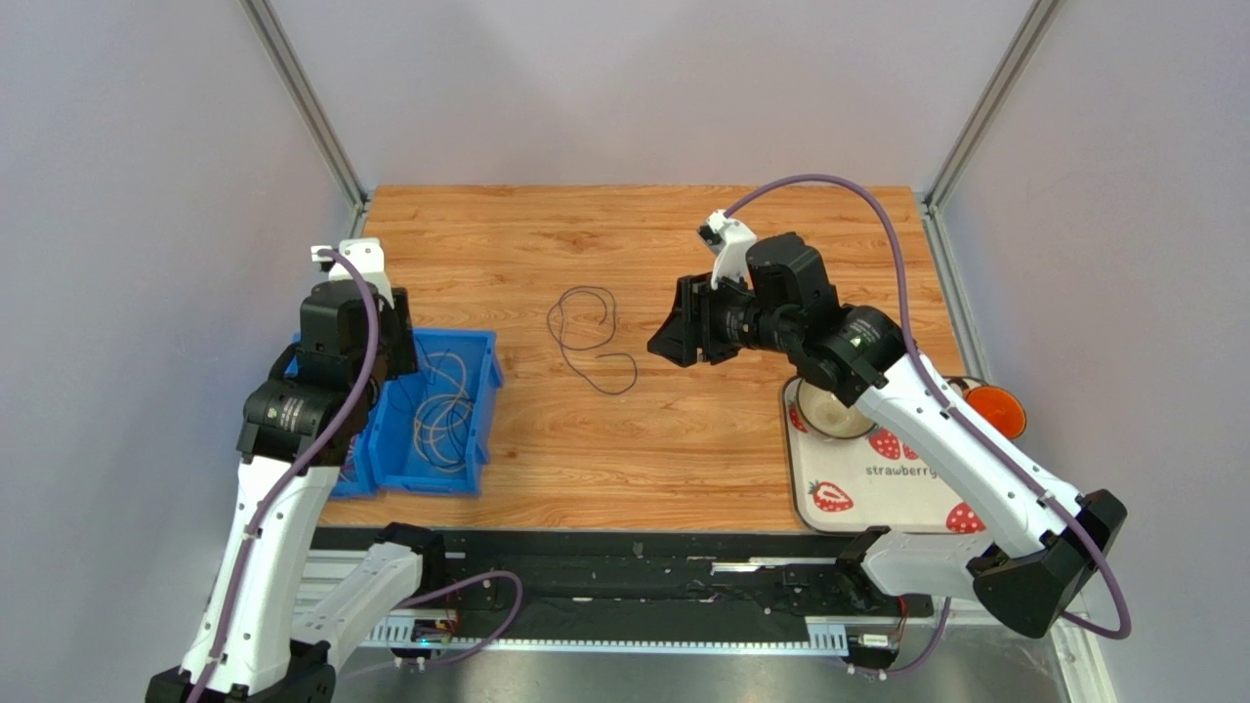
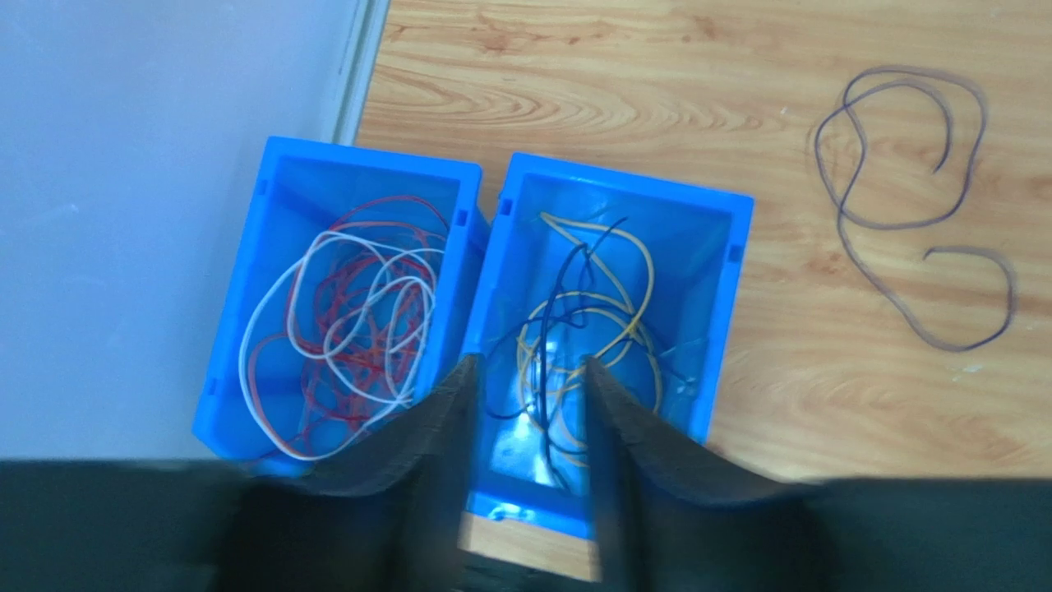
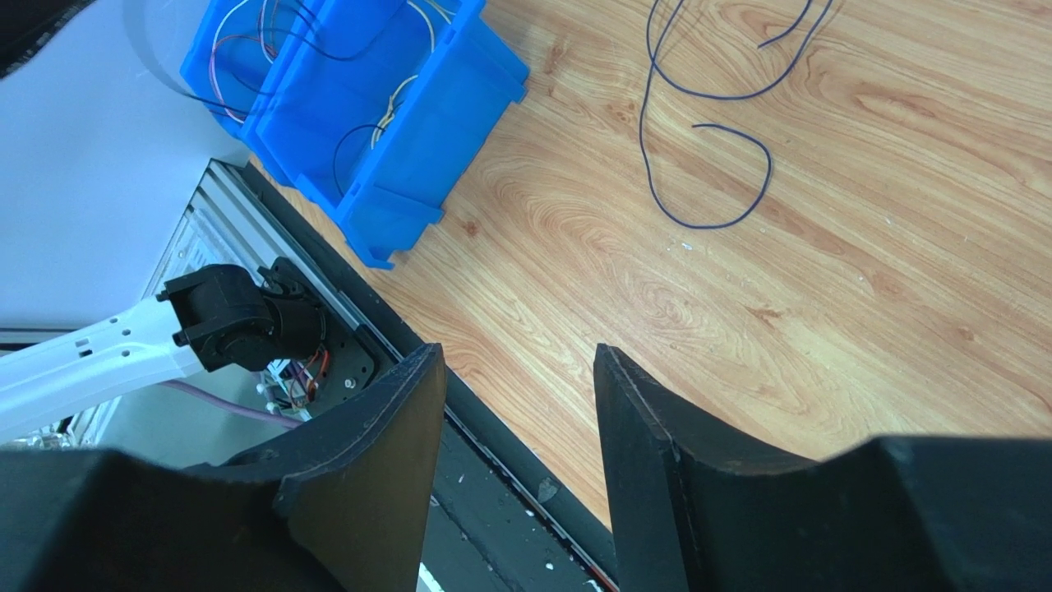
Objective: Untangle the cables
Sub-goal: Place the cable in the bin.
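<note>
Left tool, right tool, jaws apart; dark cable well off blue bins' edge

Wood table, blue bins, dark cable, mat

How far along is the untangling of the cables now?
Done: one dark cable lies alone on the table. In hand: nothing; the left pincer and right pincer are open and empty. Left: red and white cables lie mixed in one blue bin, yellow and dark cables in the other bin.
</note>
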